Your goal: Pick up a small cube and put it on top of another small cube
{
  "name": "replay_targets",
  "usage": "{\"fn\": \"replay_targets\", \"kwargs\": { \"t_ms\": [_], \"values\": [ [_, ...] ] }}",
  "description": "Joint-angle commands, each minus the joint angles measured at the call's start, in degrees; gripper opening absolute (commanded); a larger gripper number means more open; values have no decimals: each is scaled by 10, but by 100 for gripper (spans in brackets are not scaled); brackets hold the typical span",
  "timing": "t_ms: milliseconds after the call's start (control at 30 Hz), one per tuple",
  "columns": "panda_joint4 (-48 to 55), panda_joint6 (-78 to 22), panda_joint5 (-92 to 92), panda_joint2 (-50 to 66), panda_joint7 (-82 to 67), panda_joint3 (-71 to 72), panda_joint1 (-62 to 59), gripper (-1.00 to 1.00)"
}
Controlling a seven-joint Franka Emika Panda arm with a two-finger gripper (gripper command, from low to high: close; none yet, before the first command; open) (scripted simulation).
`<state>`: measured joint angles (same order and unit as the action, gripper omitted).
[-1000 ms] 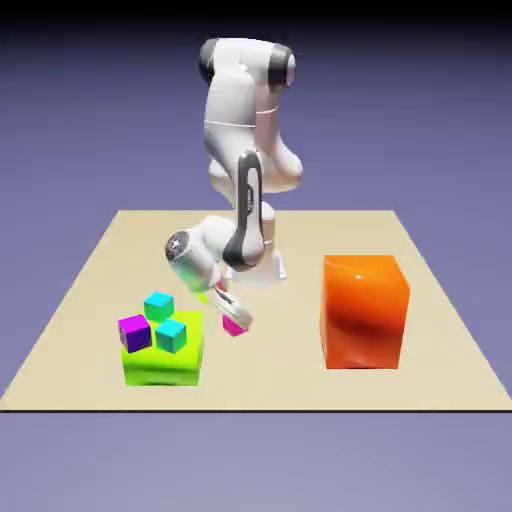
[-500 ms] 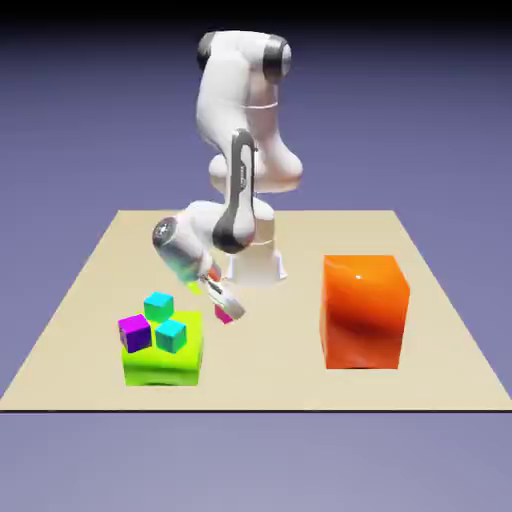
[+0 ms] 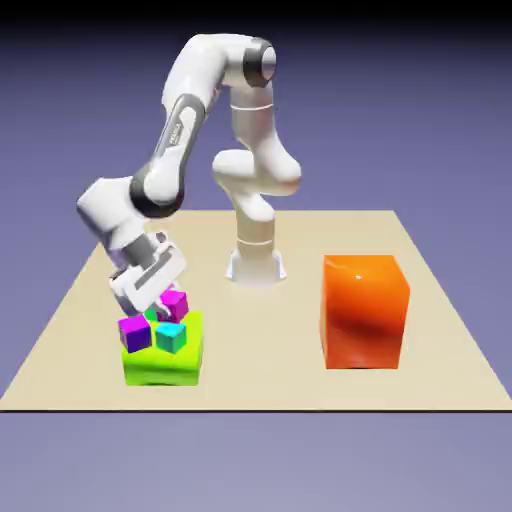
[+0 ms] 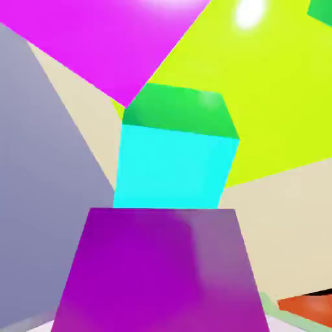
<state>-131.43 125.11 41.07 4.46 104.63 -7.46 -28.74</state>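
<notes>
One magenta cube [image 3: 174,305] in the claw [image 3: 163,308], near cyan cube [image 3: 171,337]

Small magenta cube [image 3: 174,305], plain-faced, clasped between jaws, near cyan cube [image 4: 172,168]; contact between cubes unclear.

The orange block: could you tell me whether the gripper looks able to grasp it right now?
Probably not: the gripper is shut on the magenta cube, and the orange block looks wider than its jaws could span.

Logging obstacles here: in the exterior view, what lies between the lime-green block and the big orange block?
Only bare tan tabletop separates the lime-green block and orange block, in the exterior view.
</notes>
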Motion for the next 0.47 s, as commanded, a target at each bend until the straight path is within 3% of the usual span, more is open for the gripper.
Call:
{"fn": "replay_targets", "kwargs": {
  "t_ms": [0,100,233,267,433],
  "values": [
    [-2,11,-4,-10,26,-5,-6,-100],
    [-6,31,-9,-26,66,-14,-26,-100],
    [-14,105,62,48,13,13,-13,-100],
    [-14,105,62,48,13,13,-13,100],
    [-6,31,-9,-26,66,-14,-26,100]
  ]
}}
